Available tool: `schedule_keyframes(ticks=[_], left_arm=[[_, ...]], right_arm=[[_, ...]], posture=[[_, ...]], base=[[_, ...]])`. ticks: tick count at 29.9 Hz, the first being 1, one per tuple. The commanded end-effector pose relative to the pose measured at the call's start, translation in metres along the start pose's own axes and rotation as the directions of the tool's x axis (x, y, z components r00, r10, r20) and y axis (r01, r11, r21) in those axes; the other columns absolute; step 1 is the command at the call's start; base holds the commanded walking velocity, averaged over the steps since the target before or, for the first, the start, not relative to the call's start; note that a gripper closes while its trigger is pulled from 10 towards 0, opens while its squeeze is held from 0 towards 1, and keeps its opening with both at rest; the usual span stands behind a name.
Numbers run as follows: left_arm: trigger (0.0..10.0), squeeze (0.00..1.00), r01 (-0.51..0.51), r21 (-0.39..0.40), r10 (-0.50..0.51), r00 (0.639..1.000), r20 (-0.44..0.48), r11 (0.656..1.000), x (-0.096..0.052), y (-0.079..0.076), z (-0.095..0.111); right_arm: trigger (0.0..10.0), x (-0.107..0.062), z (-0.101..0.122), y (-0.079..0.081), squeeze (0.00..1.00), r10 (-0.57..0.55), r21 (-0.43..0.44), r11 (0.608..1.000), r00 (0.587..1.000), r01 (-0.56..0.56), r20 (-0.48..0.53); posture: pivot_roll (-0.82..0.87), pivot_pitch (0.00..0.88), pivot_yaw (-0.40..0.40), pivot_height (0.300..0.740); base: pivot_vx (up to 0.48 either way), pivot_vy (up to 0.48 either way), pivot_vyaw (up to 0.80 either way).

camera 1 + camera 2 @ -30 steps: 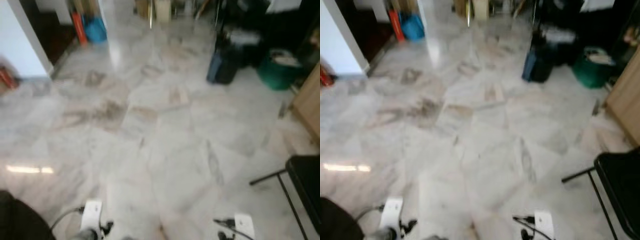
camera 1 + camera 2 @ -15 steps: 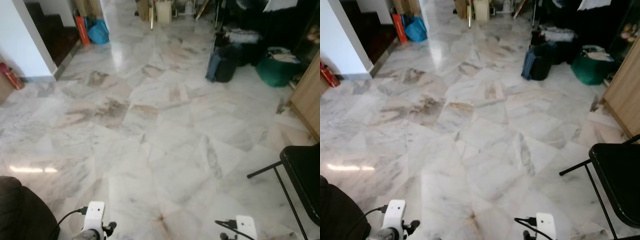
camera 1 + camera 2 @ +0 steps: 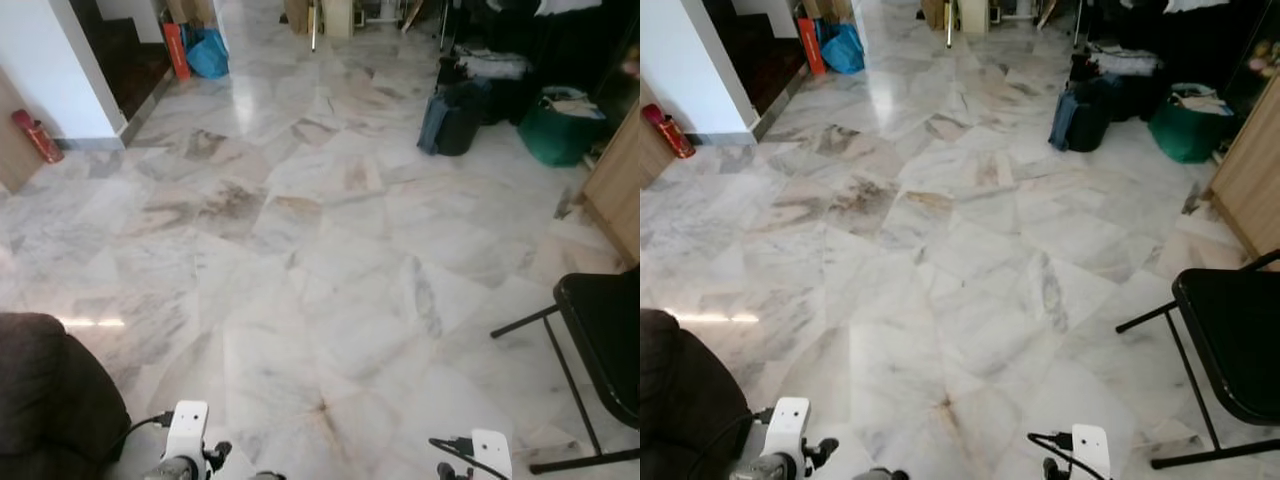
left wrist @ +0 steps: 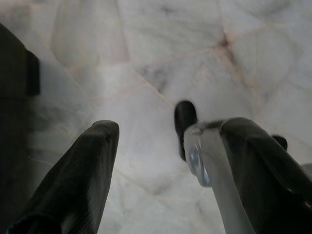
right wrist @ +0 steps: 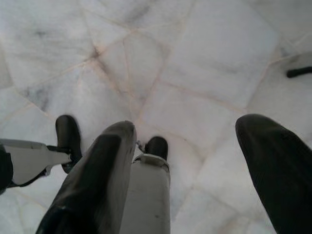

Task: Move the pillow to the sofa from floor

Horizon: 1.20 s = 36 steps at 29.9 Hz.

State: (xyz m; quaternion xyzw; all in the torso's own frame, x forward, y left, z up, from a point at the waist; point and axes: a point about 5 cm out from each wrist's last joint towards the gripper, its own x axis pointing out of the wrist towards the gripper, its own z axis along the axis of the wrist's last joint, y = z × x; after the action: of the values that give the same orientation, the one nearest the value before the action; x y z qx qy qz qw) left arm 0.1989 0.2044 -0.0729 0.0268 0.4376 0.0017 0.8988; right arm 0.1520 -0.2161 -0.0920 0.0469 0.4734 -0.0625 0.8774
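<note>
The dark brown sofa fills the lower left corner, close beside my left arm. My left gripper hangs over the marble floor, open with nothing between its fingers. Low at the right, my right gripper is also open and holds nothing. My right arm shows at the bottom edge. One of my black feet stands on the tiles below the grippers.
A black folding chair stands at the right. Beyond it are a wooden cabinet, a green basket and a dark blue bag. A red fire extinguisher leans by the white wall at the left.
The camera has turned left and the picture has sharpened. More of the sofa shows at the lower left, and the fire extinguisher has come into fuller view. Both arms hang as before.
</note>
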Motion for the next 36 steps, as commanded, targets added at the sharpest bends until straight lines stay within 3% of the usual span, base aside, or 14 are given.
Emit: schedule_keyframes(ticks=[1, 22, 36], left_arm=[[10.0, 0.00, -0.014, -0.002, 0.014, 1.000, -0.007, 1.000, -0.0006, 0.0055, -0.0002], [10.0, 0.00, -0.016, -0.006, 0.016, 1.000, -0.008, 1.000, -0.0006, 0.0056, -0.0004], [10.0, 0.00, -0.020, 0.010, 0.020, 1.000, -0.019, 1.000, -0.0006, 0.0063, -0.0010]], right_arm=[[10.0, -0.0004, -0.0042, 0.0027, 0.00, 0.007, 0.010, 1.000, 1.000, -0.007, -0.008], [10.0, -0.0004, -0.0041, 0.0026, 0.00, 0.010, -0.004, 1.000, 1.000, -0.010, -0.012], [10.0, -0.0003, -0.0045, 0.0028, 0.00, 0.014, -0.022, 1.000, 1.000, -0.015, -0.021]], posture=[[0.07, 0.054, 0.004, 0.740], [0.07, 0.054, 0.002, 0.740], [0.07, 0.050, 0.003, 0.740]], base=[[-0.251, 0.000, 0.00], [-0.251, 0.000, 0.00], [0.000, 0.000, 0.00]])
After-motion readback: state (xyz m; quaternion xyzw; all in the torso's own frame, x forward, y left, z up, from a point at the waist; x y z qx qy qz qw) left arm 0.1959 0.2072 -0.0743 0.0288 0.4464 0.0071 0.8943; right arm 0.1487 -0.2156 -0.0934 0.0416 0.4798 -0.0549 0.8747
